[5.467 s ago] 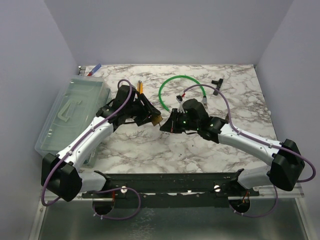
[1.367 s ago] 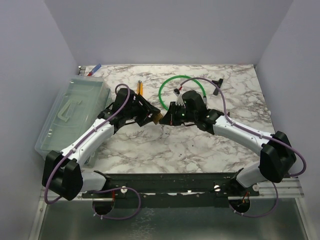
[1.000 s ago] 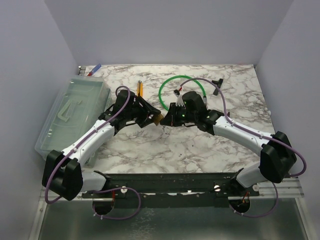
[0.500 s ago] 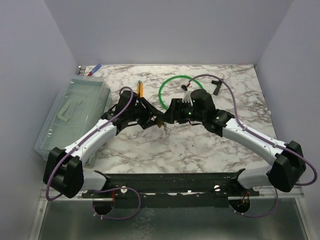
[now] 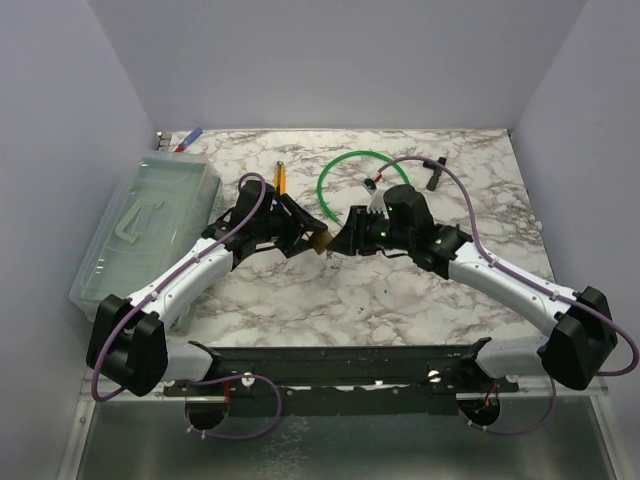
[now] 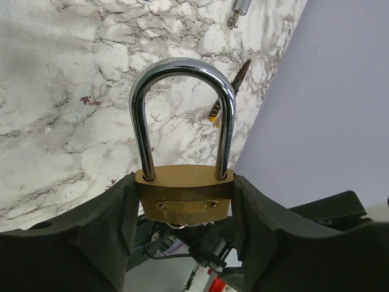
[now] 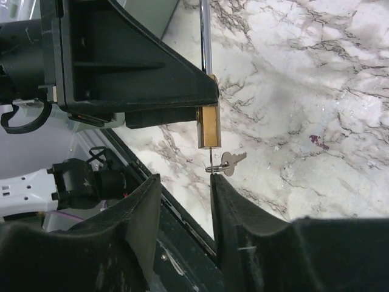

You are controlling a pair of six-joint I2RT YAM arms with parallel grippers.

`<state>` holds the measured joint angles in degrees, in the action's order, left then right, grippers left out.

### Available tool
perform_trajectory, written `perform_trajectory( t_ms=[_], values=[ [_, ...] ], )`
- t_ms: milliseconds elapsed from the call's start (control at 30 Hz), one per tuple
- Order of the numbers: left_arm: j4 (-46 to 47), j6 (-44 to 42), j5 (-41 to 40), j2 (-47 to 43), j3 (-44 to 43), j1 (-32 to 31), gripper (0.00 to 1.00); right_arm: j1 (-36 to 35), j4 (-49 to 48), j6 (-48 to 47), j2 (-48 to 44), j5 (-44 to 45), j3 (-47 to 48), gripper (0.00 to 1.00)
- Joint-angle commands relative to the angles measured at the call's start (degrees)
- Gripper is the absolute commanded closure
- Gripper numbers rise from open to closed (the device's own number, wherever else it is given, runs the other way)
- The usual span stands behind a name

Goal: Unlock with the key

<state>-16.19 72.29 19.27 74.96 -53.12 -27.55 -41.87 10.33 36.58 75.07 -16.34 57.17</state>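
My left gripper (image 5: 306,233) is shut on the small brass padlock (image 5: 320,240) and holds it above the table. In the left wrist view the black fingers (image 6: 121,213) clamp the brass body (image 6: 182,198), and both legs of the chrome shackle (image 6: 182,76) sit in it. In the right wrist view the padlock (image 7: 208,126) is seen edge-on. A thin silvery key (image 7: 211,159) stands in its bottom, with a ring and a second key (image 7: 231,161) hanging beside it. My right gripper (image 7: 185,182) is open just below the lock, its right finger (image 7: 243,207) beside the key.
A green cable loop (image 5: 345,165) and a black T-shaped tool (image 5: 433,172) lie at the back of the marble table. An orange pencil-like tool (image 5: 281,176) lies at the back left. A clear plastic box (image 5: 150,225) stands along the left edge.
Over the last second my right wrist has turned and shifted slightly up and right at the padlock. My left gripper has carried the padlock a little toward the middle.
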Motion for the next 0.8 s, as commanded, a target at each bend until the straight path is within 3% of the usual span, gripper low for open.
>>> perform_trajectory(
  t_ms=[0, 133, 633, 767],
  values=[
    [2.39, 2.33, 1.48, -1.04, -2.86, -0.05, 1.0, 0.13, -0.36, -0.1, 1.27, -2.46, -0.2, 0.61],
    [2.39, 2.42, 1.56, -1.13, -2.86, -0.04, 1.0, 0.15, -0.31, -0.49, 2.58, -2.33, 0.52, 0.67],
    [2.39, 2.5, 1.83, -1.92, -2.86, -0.04, 1.0, 0.17, 0.43, -1.31, 5.24, -0.9, 1.7, 0.68],
    [2.39, 2.59, 1.87, -1.91, -2.93, -0.05, 1.0, 0.12, -0.27, -1.25, 5.93, -1.62, 1.79, 0.76]
  ],
)
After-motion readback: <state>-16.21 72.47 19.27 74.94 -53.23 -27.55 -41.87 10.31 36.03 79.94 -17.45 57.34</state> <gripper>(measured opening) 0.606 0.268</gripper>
